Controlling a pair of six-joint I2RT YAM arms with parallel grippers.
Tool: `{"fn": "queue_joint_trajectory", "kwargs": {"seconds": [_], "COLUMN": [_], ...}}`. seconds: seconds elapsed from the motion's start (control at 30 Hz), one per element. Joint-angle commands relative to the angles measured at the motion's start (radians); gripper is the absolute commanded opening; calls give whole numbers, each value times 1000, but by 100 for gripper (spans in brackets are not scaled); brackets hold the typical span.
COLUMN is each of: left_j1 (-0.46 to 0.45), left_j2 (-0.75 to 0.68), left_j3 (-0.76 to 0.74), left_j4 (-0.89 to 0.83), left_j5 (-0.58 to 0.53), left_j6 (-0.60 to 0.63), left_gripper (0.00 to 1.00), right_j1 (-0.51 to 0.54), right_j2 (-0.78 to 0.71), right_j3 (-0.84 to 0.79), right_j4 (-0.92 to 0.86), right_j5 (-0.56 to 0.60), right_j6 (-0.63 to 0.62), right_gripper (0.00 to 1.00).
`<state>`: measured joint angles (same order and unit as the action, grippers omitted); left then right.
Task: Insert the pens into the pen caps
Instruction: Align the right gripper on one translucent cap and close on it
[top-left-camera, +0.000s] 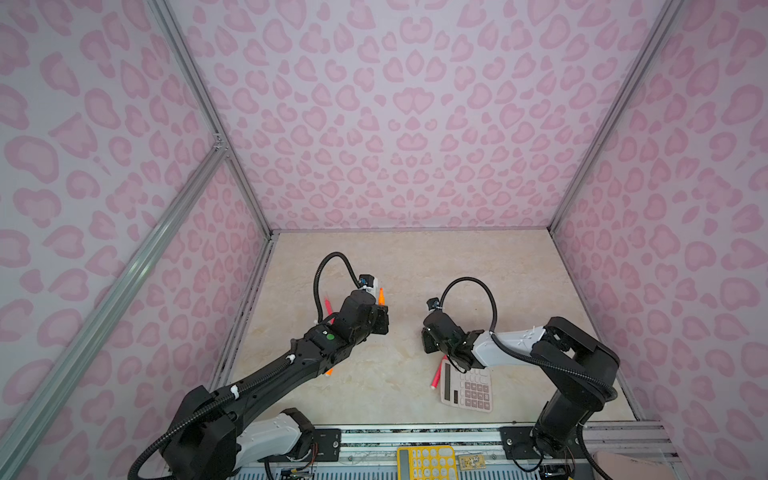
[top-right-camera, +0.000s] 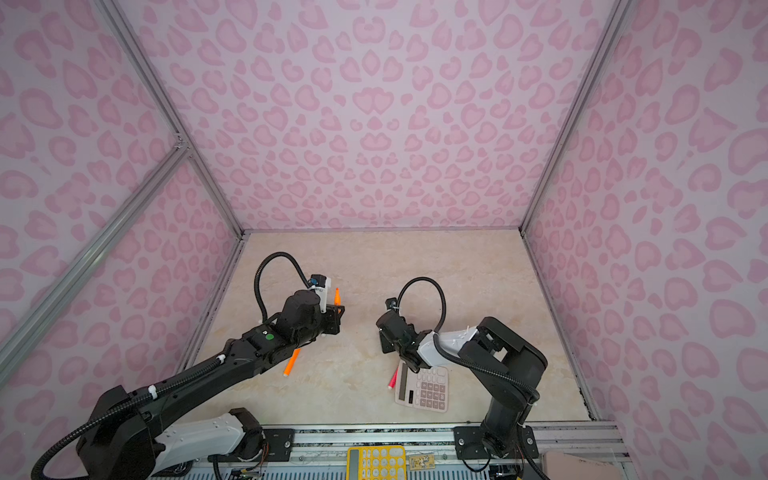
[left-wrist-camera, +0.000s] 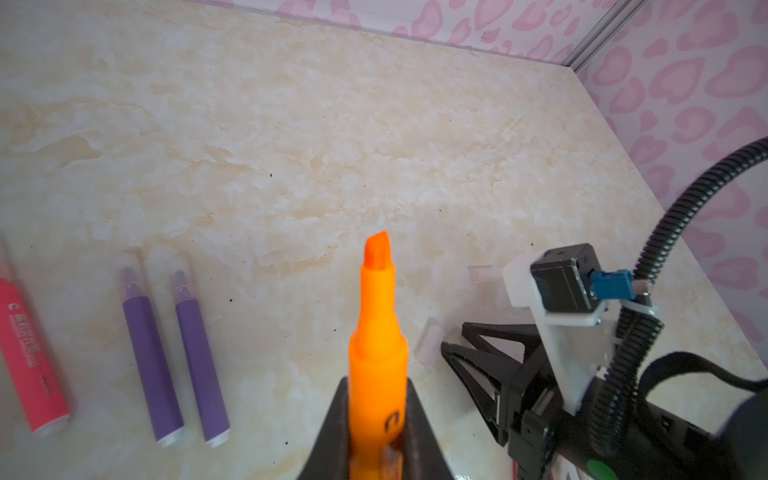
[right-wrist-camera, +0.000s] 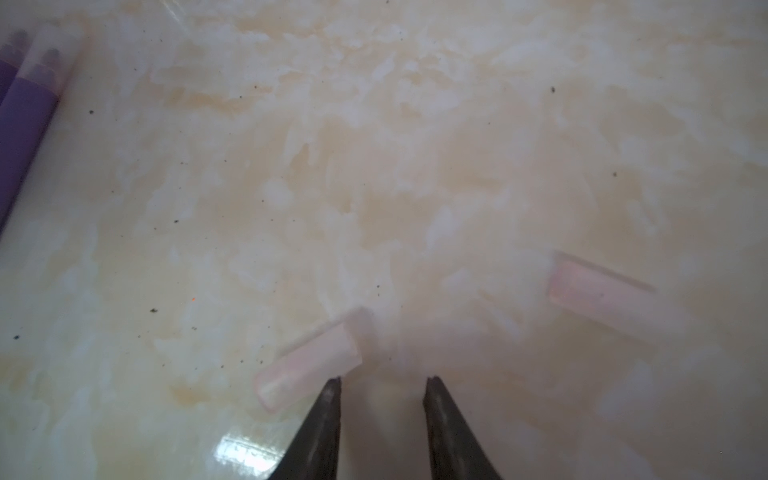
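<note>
Calculator (top-left-camera: 469, 390) under R arm (top-left-camera: 511, 343); L jaws clamp orange pen (left-wrist-camera: 376, 332); R jaws apart beside cap (right-wrist-camera: 311, 361).

Held pen (left-wrist-camera: 376, 332) sits between the left fingers (left-wrist-camera: 332, 428), tip projecting past them. Two pens (left-wrist-camera: 153, 353) lie side by side off one finger, a third pen (left-wrist-camera: 29, 345) beyond. Cap (right-wrist-camera: 309, 365) lies just outside one right finger (right-wrist-camera: 320, 424); second cap (right-wrist-camera: 598, 291) well off the opposite one. Calculator (top-left-camera: 467, 388) lies toward the near edge.
</note>
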<state>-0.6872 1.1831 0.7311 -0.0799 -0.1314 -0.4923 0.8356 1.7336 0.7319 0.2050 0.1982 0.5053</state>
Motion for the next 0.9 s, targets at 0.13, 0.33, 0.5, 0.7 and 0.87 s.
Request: {"fn": "queue_joint_trajectory", "kwargs": {"seconds": [0.13,0.33,0.5,0.7,0.87], "left_j1": [0,0,0,0,0], "left_j2": [-10,-17,-16,-11,-11], "left_j3": [13,13,11,12,11], "left_j4": [0,-1,2,2,5], "left_j5": [-10,-8,-1,-1,8], "left_j6": [4,4,3,4,6], "left_gripper": [3,3,3,3,3], "right_j1": [-5,-5,-4,7,31], "right_j2": [51,41,-4,-22,27], "right_j3": [36,44,44,87,154], "right_j4": [-5,-12,-29,-59,-121], "right_j5": [-47,-27,-8,-31,-19], "right_j6": [11,20,12,-7,-16], "right_gripper": [35,33,33,34,34]}}
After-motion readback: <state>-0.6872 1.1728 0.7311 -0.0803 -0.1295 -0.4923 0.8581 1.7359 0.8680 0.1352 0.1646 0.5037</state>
